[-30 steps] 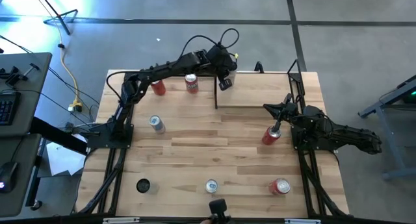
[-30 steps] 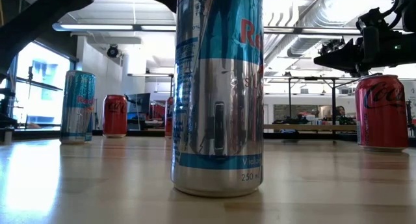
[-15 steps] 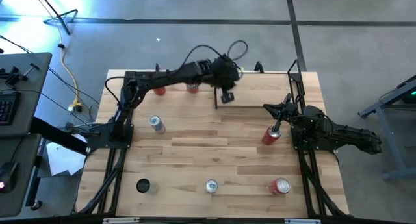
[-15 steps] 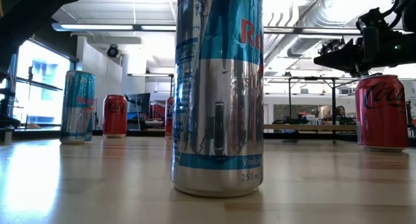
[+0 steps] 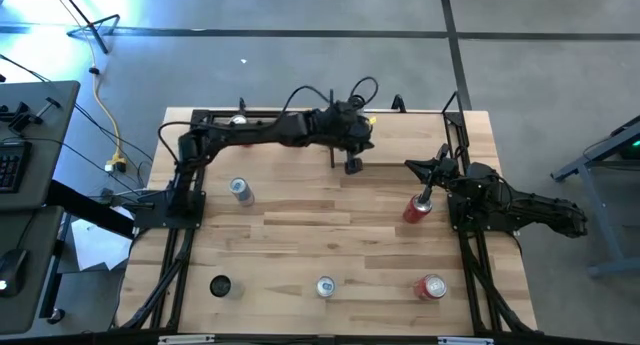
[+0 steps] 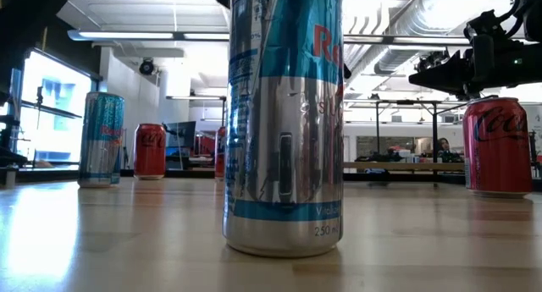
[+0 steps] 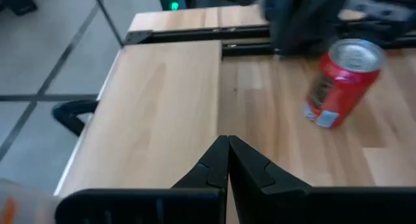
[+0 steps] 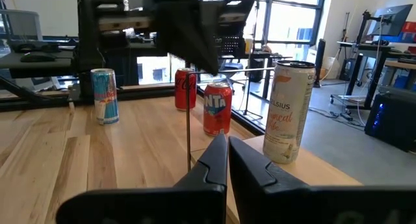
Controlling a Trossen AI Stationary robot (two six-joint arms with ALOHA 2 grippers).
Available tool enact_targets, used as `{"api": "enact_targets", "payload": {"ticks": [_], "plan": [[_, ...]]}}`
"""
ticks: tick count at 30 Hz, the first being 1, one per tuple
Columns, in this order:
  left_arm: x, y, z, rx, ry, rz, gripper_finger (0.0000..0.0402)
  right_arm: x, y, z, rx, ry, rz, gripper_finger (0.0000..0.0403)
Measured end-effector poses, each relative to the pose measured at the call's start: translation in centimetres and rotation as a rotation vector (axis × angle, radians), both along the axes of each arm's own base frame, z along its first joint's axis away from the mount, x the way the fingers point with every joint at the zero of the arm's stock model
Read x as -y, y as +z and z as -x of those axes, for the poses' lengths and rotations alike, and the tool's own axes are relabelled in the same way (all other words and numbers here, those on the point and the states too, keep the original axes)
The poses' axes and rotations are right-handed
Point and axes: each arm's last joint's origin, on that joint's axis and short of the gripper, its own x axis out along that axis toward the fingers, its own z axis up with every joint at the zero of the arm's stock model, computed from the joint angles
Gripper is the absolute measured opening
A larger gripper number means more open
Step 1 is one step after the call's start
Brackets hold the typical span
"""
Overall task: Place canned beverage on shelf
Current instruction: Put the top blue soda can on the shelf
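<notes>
One "Fanta"-labelled red can (image 8: 217, 108)

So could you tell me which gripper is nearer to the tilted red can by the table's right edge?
The right gripper: it sits right at the tilted red can. The left gripper is farther off, at the shelf's left edge.

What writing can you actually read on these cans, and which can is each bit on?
"250 ml": foot of the tall blue-silver can; its red "Re" lettering is cut off.
"LSIUS": tall pale can, first letter hidden.
"NTA", partly readable: short red can.
Black script on the red can at the right: "Coca".
</notes>
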Motion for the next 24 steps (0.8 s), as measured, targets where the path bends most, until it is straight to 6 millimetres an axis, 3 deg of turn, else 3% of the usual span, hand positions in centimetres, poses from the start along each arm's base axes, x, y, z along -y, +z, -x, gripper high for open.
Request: {"api": "enact_targets", "payload": {"ticks": [7,14,24], "plan": [[1.1,-0.1,4.6,0.149,0.033,-0.001,0.0,0.0,0.0,0.0,0.001,-0.001,0.0,0.0],[3.7,-0.7,10.4,0.262,0.053,0.038,0.0,0.0,0.0,0.0,-0.003,0.0,-0.001,0.0],[8.2,-1.5,16.8,0.276,0.081,0.017,0.0,0.0,0.0,0.0,-0.005,0.0,-0.001,0.0]]}}
